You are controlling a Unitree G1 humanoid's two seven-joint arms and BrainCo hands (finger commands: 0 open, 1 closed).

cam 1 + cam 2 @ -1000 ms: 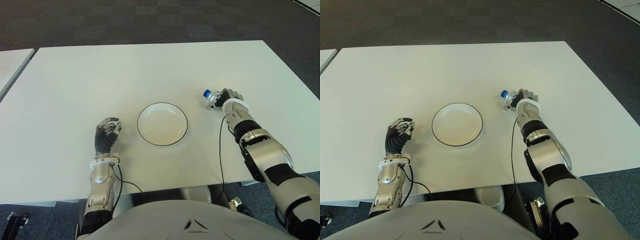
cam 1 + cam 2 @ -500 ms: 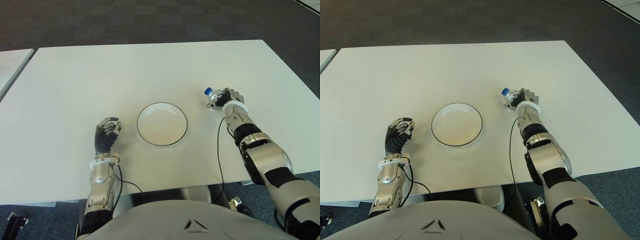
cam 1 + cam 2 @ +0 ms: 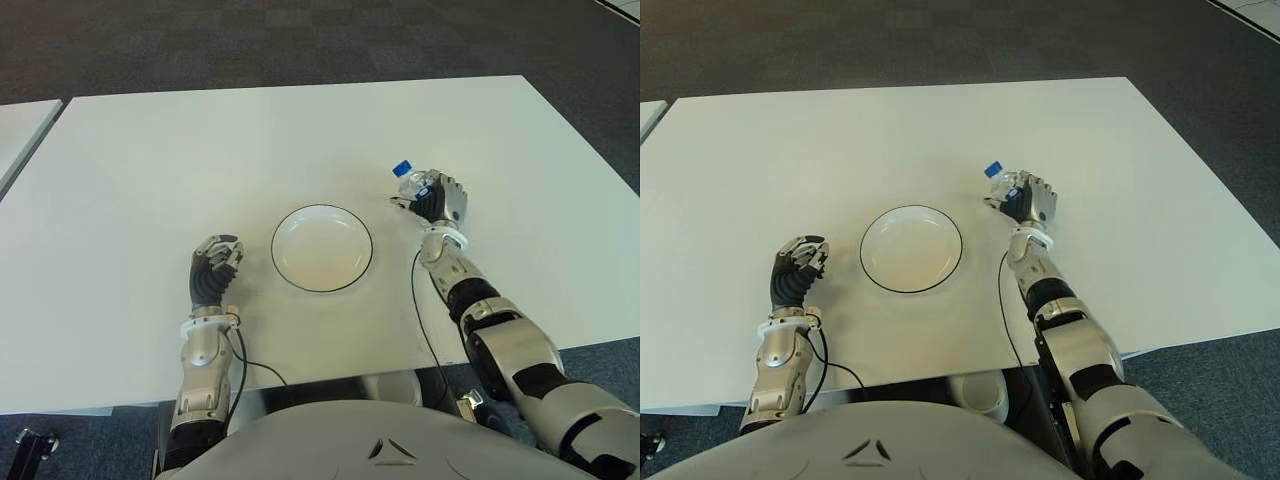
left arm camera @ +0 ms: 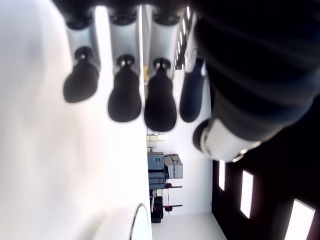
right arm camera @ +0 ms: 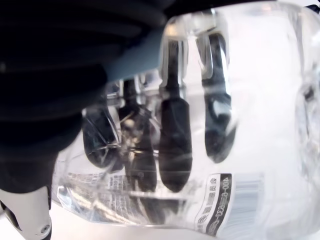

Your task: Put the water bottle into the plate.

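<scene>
— What's on the white desk from where I sit?

— My right robot hand has its fingers wrapped round the water bottle, blue cap tilted up and away. The plate lies just to that hand's left, apart from it.

— And the bottle's body?

— Mostly hidden behind the fingers. My left robot hand shows left of the plate, fingers curled on nothing.

A white rectangular table occupies the centre of the scene, its surface evenly lit. The floor beyond it is dark grey carpet laid in a faint checked tile pattern. A second white tabletop stands just beside the table's left edge, separated by a narrow gap.
</scene>
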